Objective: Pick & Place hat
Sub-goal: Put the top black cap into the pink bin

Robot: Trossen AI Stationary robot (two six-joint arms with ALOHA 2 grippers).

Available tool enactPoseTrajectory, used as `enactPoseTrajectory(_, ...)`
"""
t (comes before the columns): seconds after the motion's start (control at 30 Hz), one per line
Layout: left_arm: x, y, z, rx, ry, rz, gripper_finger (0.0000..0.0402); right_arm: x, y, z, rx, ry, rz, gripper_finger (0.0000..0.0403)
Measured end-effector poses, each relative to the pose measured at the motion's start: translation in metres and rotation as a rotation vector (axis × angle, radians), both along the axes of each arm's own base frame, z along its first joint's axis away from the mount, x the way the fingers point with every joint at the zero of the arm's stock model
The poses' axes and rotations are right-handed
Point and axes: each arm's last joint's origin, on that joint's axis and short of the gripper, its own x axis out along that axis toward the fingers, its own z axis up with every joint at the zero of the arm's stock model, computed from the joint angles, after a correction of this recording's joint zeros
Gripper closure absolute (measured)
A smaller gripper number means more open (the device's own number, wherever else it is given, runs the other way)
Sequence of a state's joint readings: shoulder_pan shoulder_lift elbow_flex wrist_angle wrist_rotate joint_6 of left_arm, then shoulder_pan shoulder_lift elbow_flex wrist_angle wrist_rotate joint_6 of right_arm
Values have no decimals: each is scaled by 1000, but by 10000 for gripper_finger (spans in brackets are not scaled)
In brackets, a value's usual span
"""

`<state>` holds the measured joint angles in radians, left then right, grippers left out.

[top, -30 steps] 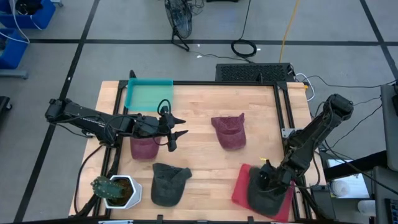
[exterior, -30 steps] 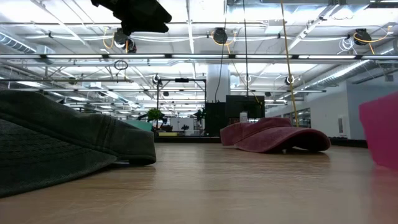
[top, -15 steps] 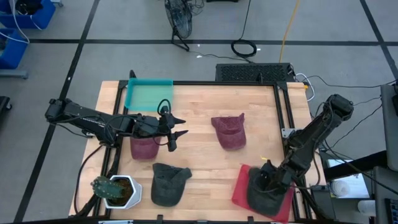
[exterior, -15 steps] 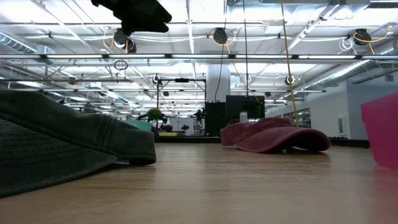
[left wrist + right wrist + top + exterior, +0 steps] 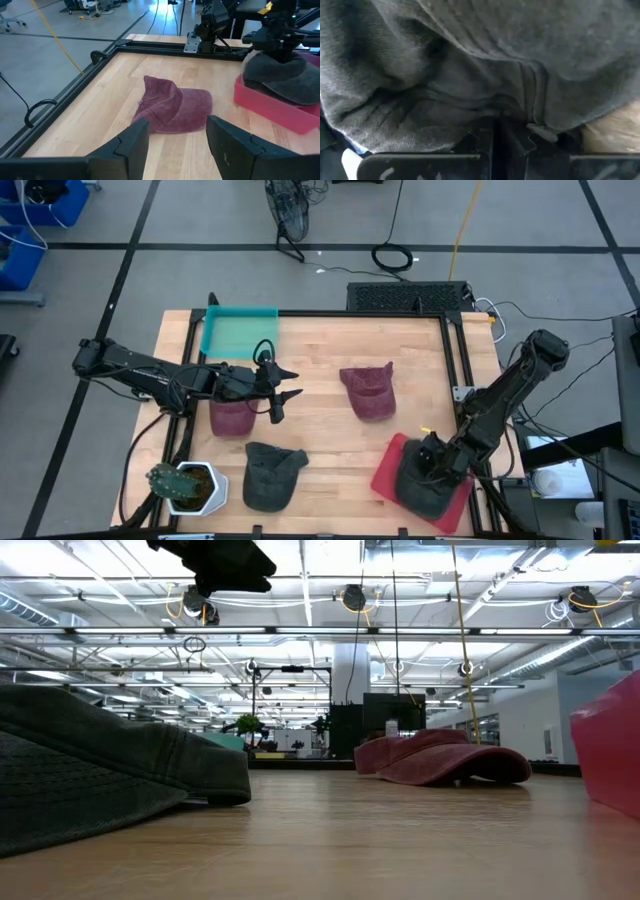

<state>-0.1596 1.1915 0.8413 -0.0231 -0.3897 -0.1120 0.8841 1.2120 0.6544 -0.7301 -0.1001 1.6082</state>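
A dark grey hat [image 5: 428, 490] lies in the red tray [image 5: 385, 472] at the table's near right corner. My right gripper [image 5: 432, 464] stands over it, pointing steeply down and shut on its cloth [image 5: 496, 131]. My left gripper [image 5: 286, 394] hovers open above the left half of the table, beside a maroon hat [image 5: 231, 419] lying on the wood. A second maroon hat [image 5: 368, 391] rests crown up at mid table, seen between the open fingers [image 5: 132, 145] in the left wrist view. A dark green hat [image 5: 270, 476] lies near the front edge. My right gripper pinches a bunched fold of the dark grey hat's cloth [image 5: 512, 107] between its two fingers. It comes from above, pointing steeply down. The hat rests on the red tray and its cloth is creased toward the fingers.
A green tray [image 5: 238, 330] sits at the far left corner and a potted plant [image 5: 186, 485] at the near left corner. Black frame rails [image 5: 455, 350] border the table. Bare wood lies between the hats at mid table [image 5: 320, 440].
My right gripper has tipped more steeply downward and shifted slightly, still shut on the dark grey hat. The red tray under it has turned a little and slid toward the table's far side, its corner now jutting further into the table.
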Motion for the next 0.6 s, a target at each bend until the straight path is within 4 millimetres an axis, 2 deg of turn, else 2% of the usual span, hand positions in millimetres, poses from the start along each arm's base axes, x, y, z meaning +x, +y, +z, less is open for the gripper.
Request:
enactPoseTrajectory(0.37, 0, 0, 0, 0, 0, 0, 202, -7, -13, 26, 21, -146, -29, 381)
enactPoseTrajectory(0.6, 0, 0, 0, 0, 2, 0, 202, -4, -10, 43, 20, -186, 0, 381)
